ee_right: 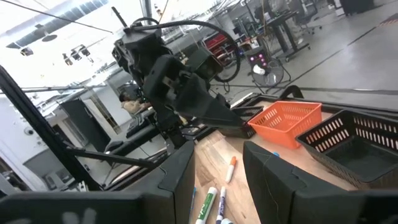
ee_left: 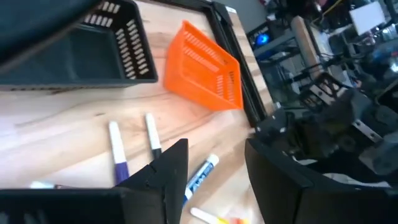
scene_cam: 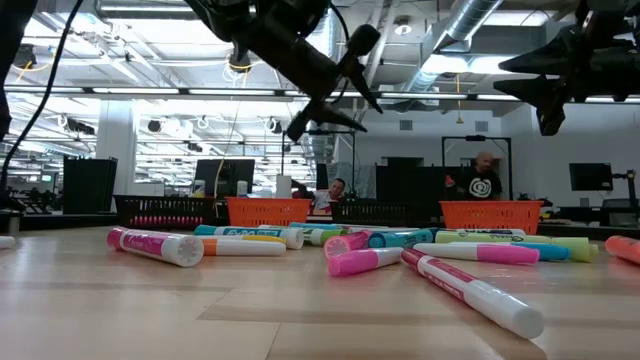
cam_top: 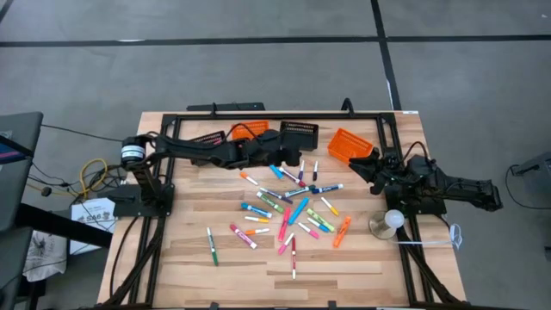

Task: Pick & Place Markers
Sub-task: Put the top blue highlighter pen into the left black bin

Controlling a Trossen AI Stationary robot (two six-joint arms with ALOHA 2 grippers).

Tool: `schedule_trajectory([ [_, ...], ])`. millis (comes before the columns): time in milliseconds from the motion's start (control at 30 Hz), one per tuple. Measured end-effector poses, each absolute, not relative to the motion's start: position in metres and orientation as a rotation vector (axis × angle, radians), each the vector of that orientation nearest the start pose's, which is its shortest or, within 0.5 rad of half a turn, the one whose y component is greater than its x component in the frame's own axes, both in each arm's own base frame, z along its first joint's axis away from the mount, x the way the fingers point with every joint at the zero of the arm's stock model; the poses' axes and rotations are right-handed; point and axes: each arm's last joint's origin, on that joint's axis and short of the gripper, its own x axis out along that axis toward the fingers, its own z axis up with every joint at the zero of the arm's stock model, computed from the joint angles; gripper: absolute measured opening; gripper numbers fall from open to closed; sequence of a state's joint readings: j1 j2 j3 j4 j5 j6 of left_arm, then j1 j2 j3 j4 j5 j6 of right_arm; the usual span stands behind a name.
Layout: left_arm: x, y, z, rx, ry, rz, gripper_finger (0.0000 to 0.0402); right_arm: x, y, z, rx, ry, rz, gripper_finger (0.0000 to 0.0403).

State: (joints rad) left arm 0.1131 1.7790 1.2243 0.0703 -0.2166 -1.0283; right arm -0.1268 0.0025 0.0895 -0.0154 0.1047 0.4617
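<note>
Both grippers stand with fingers apart, empty. The left gripper (cam_top: 277,158) hovers above the far edge of the scattered markers (cam_top: 288,207), which lie just below it. The right gripper (cam_top: 376,164) waits beside an orange basket (cam_top: 348,145).

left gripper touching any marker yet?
Apart. Low view: left gripper hangs open well above the markers; left wrist view shows nothing between its fingers.

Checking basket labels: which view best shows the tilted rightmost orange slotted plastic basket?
Left wrist view: tilted orange slotted plastic basket shows whole, close. High view shows it small; low view edge-on; right wrist view, unclear which basket.
</note>
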Motion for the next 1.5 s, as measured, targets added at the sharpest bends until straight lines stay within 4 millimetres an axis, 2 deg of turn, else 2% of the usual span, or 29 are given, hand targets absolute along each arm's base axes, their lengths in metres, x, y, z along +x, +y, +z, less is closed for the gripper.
schedule_trajectory([
  [233,0.392,0.050,0.257,-0.986,0.207,0.505,0.0158,0.090,-0.014,0.192,0.459,-0.122,-0.209,0.0125],
  [433,0.394,0.051,0.281,-1.131,-0.023,0.427,0.0158,0.090,-0.014,0.191,0.460,-0.117,-0.210,0.0125],
  [667,0.393,0.046,0.283,-1.212,-0.184,0.582,0.0158,0.090,-0.014,0.191,0.459,-0.117,-0.210,0.0125],
  [767,0.393,0.042,0.285,-1.197,-0.188,0.616,0.0158,0.090,-0.014,0.191,0.460,-0.117,-0.211,0.0125],
  [967,0.400,0.031,0.324,-1.124,-0.092,0.710,0.0158,0.090,-0.014,0.191,0.459,-0.116,-0.211,0.0125],
  [1133,0.394,0.036,0.336,-1.059,-0.052,0.861,0.0158,0.090,-0.014,0.191,0.459,-0.117,-0.211,0.0125],
  [1267,0.399,0.043,0.327,-1.057,-0.044,0.905,0.0158,0.090,-0.014,0.191,0.459,-0.116,-0.211,0.0125],
  [1333,0.406,0.048,0.309,-1.066,0.013,0.937,0.0158,0.090,-0.014,0.191,0.459,-0.115,-0.211,0.0125],
  [1500,0.427,0.055,0.263,-1.227,0.122,0.947,0.0158,0.090,-0.014,0.191,0.459,-0.108,-0.213,0.0125],
])
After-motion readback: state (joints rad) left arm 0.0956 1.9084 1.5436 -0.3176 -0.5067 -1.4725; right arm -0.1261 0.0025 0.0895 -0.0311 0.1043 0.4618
